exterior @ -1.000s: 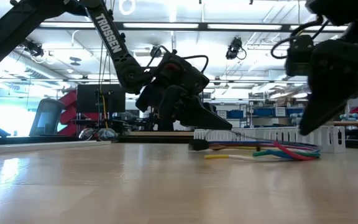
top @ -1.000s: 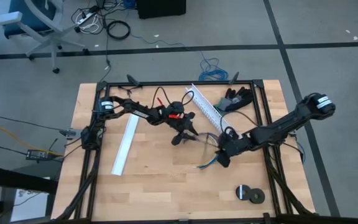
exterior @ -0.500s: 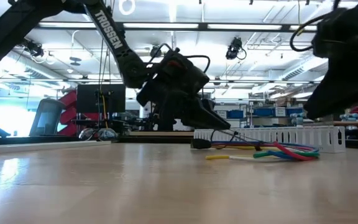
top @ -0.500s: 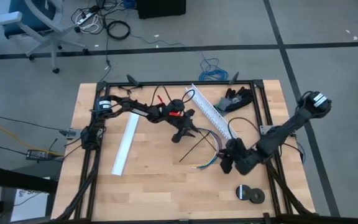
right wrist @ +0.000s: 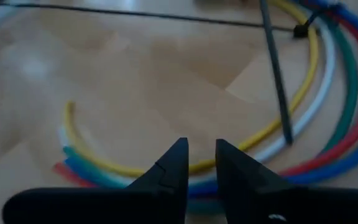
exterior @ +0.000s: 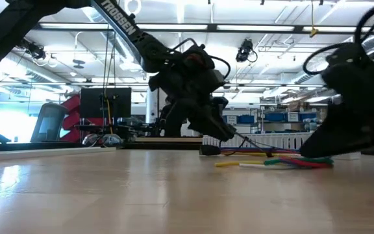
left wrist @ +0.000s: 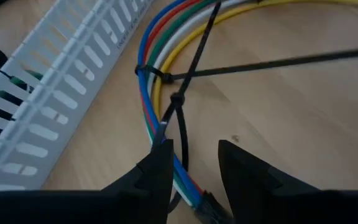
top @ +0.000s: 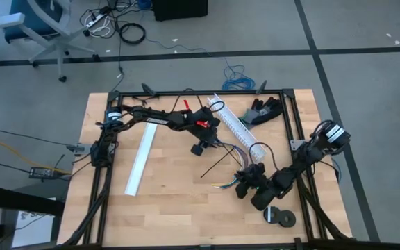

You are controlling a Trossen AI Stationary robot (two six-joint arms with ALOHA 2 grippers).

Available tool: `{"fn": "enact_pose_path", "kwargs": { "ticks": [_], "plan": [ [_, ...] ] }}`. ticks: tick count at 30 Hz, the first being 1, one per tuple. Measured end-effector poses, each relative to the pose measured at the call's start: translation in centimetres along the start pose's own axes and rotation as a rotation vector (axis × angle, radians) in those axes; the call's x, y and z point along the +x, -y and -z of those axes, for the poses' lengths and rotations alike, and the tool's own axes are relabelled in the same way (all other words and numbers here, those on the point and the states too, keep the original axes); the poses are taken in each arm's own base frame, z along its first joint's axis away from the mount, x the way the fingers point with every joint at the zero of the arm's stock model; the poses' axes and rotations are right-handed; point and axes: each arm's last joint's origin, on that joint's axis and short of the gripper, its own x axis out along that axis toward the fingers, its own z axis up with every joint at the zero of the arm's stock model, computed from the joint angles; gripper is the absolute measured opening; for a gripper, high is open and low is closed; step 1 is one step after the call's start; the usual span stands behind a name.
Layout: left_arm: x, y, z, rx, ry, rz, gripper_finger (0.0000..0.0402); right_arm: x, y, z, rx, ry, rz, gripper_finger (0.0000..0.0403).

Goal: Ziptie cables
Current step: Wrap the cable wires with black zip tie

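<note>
The cables (top: 236, 161) lie on the right half of the wooden desk (top: 165, 201), a curved bundle of yellow, white, green, red and blue wires running from just near the white slotted channel (top: 233, 123) toward the desk's near right, where their loose ends fan out. Two zipties (left wrist: 185, 93) are cinched round the bundle close together, and one long black tail sticks out over the bare wood to the near left, the other runs toward the near right, inside the bundle's curve. The left gripper (top: 201, 147) hangs at the far end of the bundle, beside the channel; in its wrist view its fingers (left wrist: 157, 171) stand a little apart, astride the wires and one ziptie tail, but whether they actually pinch anything I cannot tell. The right gripper (top: 244, 186) is low over the cables' loose near ends; its fingers (right wrist: 169, 168) are nearly together with a thin gap, directly above the yellow wire, and no grip on it is visible. A plain white strip (top: 139, 160) lies on the left half of the desk, two dark round rolls (top: 278, 217) sit at the near right corner, and a dark glove-like heap (top: 264, 110) rests at the far right.
</note>
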Motion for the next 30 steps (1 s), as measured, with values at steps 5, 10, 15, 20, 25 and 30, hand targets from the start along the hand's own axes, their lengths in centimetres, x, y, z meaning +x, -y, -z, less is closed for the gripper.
{"fn": "enact_pose_path", "kwargs": {
  "ticks": [5,10,15,20,25,30],
  "plan": [
    [-0.6,-0.7,-1.6,-0.008,-0.018,0.025,0.0135,0.8,-0.3,-1.5,-0.119,0.065,0.073,0.0055],
    [-0.9,-0.6,-3.3,0.08,-0.032,0.064,0.0135,1.5,0.1,-2.9,-0.2,0.161,0.144,0.0052],
    [-0.7,-0.3,-3.5,0.149,-0.036,0.07,0.0135,3.1,0.8,-4.2,-0.167,0.174,0.214,0.0052],
    [-0.3,-0.4,-3.3,0.204,-0.031,0.058,0.0135,4.4,1.4,-5.0,-0.141,0.076,0.231,0.0052],
    [0.8,-0.5,-2.8,0.227,-0.055,0.016,0.0135,4.7,1.3,-5.3,-0.145,0.063,0.219,0.0052],
    [0.9,-0.6,-3.0,0.23,-0.046,-0.009,0.0135,4.7,1.0,-5.4,-0.16,0.061,0.199,0.0052]
  ]
}}
